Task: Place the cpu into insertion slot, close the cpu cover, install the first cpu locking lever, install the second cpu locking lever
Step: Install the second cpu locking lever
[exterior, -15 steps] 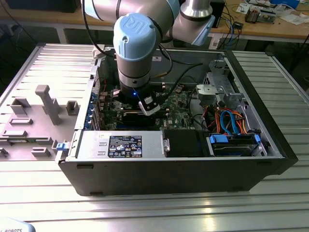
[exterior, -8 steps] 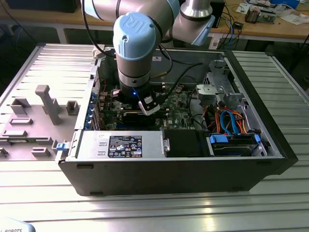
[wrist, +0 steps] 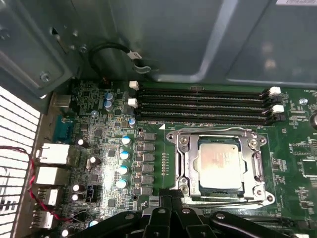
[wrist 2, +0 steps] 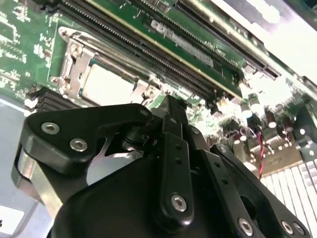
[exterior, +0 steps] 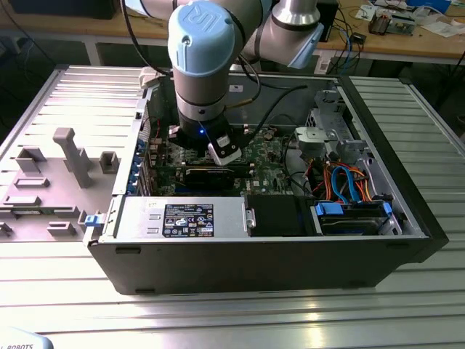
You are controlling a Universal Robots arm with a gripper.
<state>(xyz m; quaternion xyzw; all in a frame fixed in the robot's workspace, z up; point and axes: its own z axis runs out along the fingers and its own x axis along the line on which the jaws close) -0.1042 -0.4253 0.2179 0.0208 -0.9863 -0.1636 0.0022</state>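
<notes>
The cpu (wrist: 220, 161) lies flat in the insertion slot (wrist: 174, 140) on the green motherboard, its dull silver top showing through the window of the cpu cover (wrist: 185, 163). The cover lies down flat around the chip. A thin metal lever (wrist: 228, 201) runs along the socket edge nearest the gripper. My gripper (wrist: 166, 194) is shut, with its black tip right at that corner of the socket. The second wrist view shows the cpu (wrist 2: 106, 84) and cover (wrist 2: 69, 59) just beyond the gripper (wrist 2: 171, 101). In the exterior view the gripper (exterior: 218, 149) reaches down into the open computer case.
Long black memory slots (wrist: 203, 104) run beside the socket. Rear ports (wrist: 49, 153) and a red-black wire (wrist: 29, 188) sit by the case wall. The exterior view shows a black expansion card (exterior: 207, 174), a power supply (exterior: 182, 218), a drive bay with blue and orange cables (exterior: 349, 189), and grey fixtures (exterior: 73, 156).
</notes>
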